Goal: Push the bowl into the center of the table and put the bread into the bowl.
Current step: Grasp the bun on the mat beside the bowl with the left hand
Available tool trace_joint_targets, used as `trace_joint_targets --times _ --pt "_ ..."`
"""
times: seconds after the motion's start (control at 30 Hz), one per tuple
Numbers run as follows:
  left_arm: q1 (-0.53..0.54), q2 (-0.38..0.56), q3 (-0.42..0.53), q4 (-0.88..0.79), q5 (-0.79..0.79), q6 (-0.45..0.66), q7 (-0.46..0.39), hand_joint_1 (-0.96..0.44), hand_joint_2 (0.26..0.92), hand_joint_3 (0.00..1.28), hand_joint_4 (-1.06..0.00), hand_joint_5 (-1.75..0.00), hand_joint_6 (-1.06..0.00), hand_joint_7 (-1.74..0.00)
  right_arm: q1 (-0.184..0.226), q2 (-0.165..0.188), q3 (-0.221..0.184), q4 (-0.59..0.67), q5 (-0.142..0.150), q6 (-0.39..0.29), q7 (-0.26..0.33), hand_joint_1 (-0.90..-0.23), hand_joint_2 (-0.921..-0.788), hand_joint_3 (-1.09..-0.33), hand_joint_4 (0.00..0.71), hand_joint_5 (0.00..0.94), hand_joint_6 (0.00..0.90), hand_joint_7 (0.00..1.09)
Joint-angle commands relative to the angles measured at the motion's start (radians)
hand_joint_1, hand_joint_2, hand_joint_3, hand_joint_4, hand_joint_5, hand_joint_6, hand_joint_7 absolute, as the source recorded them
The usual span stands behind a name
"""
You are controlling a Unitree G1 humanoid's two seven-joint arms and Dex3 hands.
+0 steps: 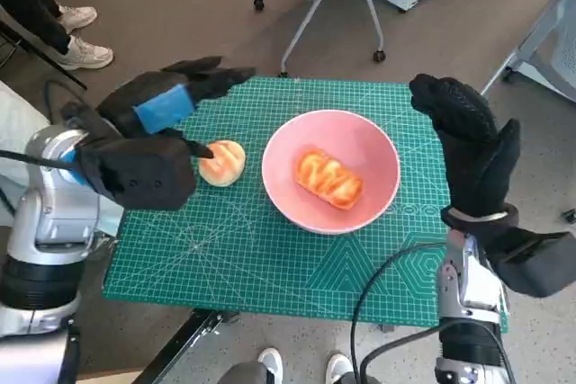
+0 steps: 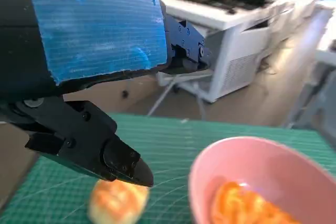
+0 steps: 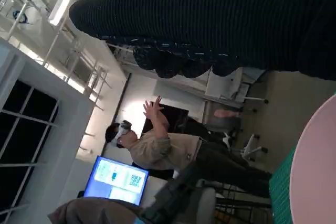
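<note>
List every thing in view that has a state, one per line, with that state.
Pink bowl: upright near the mat's middle, holding one bread.
Glazed bread: lying inside the bowl.
Round bread roll: on the green mat, outside the bowl, not lifted.
Left hand: fingers apart, holding nothing, a fingertip well above the roll.
Right hand: raised beside the bowl, holding nothing, not touching it.
</note>
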Motion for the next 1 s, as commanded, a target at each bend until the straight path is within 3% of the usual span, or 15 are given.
trace_joint_targets --times 0.03,0.37,0.7,1.0 --pt "0.026 0.02 -0.004 0.005 -0.013 -0.022 -0.002 -0.12 0.78 0.0 -0.09 0.0 -0.24 0.0 0.015 -0.006 0.004 0.008 0.004 0.015 0.011 -0.652 -0.921 -0.768 0.234 0.0 0.145 0.51" --pt "0.034 0.011 -0.029 0.045 -0.003 -0.028 -0.005 -0.07 0.757 0.0 -0.09 0.0 -0.23 0.0 0.016 -0.014 0.0 0.005 0.013 0.025 0.027 -0.652 -0.921 -0.771 0.232 0.0 0.145 0.52" --pt "0.008 -0.014 -0.115 0.095 0.12 0.064 0.023 0.14 0.748 0.0 -0.04 0.0 -0.23 0.0 0.022 -0.02 -0.005 -0.003 0.016 0.038 0.027 -0.656 -0.921 -0.771 0.232 0.0 0.143 0.52" --pt "-0.031 -0.046 -0.165 0.2 0.144 0.084 0.027 0.18 0.752 0.01 -0.02 0.0 -0.2 0.0 0.039 -0.023 0.0 -0.035 0.007 0.05 0.015 -0.661 -0.921 -0.771 0.231 0.0 0.142 0.52"
